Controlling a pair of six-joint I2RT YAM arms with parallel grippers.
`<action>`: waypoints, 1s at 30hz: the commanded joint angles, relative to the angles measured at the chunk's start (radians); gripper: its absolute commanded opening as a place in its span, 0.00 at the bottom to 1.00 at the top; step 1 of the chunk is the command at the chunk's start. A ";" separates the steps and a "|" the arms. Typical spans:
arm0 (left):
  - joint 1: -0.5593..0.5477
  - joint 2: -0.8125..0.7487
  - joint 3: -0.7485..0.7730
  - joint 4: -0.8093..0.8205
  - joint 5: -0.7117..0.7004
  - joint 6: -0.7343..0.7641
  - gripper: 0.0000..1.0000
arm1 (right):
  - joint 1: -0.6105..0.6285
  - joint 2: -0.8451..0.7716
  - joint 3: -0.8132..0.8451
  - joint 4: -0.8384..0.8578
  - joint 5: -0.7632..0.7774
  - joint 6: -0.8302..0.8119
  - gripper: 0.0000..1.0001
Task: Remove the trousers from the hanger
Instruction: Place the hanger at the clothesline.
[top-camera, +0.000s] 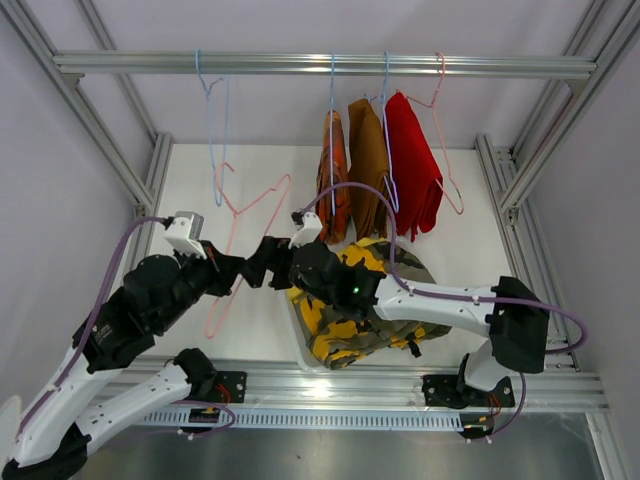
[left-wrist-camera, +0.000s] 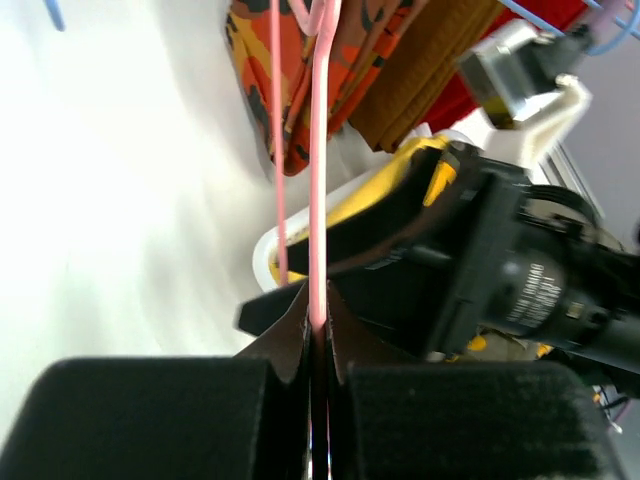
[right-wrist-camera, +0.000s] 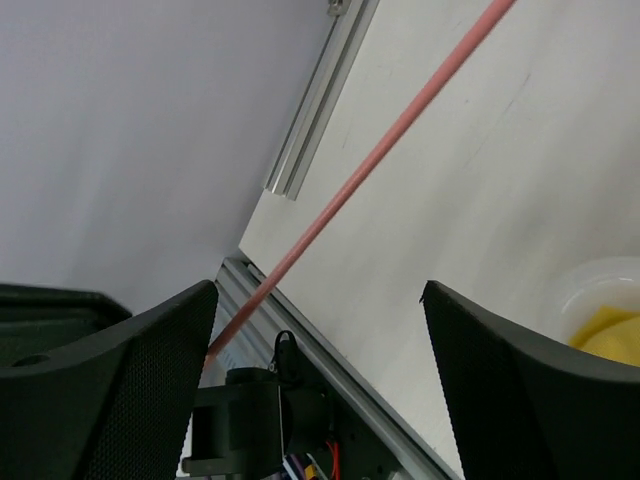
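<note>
My left gripper (top-camera: 238, 270) is shut on the wire of an empty pink hanger (top-camera: 250, 205) that lies slanted over the table; the left wrist view shows its jaws (left-wrist-camera: 318, 322) pinching the wire (left-wrist-camera: 319, 180). My right gripper (top-camera: 260, 268) faces it, open and empty, with the pink wire (right-wrist-camera: 370, 165) passing by its left finger (right-wrist-camera: 130, 380). Orange-red patterned trousers (top-camera: 335, 175), brown trousers (top-camera: 368, 160) and red trousers (top-camera: 412, 160) hang from hangers on the rail. Camouflage trousers (top-camera: 350, 325) and yellow trousers (left-wrist-camera: 385, 180) lie in the white basket (left-wrist-camera: 262, 252).
An empty blue hanger (top-camera: 210, 110) hangs from the rail (top-camera: 300, 64) at the left. Aluminium frame posts (top-camera: 105, 140) stand at both sides. My right arm (top-camera: 440, 300) reaches across the basket (top-camera: 296, 335). The basket rim also shows in the right wrist view (right-wrist-camera: 590, 280).
</note>
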 joint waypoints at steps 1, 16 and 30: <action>-0.003 -0.016 0.000 0.048 -0.080 -0.016 0.00 | 0.006 -0.089 -0.015 -0.045 0.045 -0.028 0.89; -0.003 0.064 0.092 0.026 -0.139 0.033 0.00 | 0.003 -0.437 -0.078 -0.204 0.202 -0.095 0.97; 0.052 0.458 0.492 0.095 -0.158 0.177 0.00 | 0.086 -0.584 0.031 -0.514 0.288 -0.403 0.99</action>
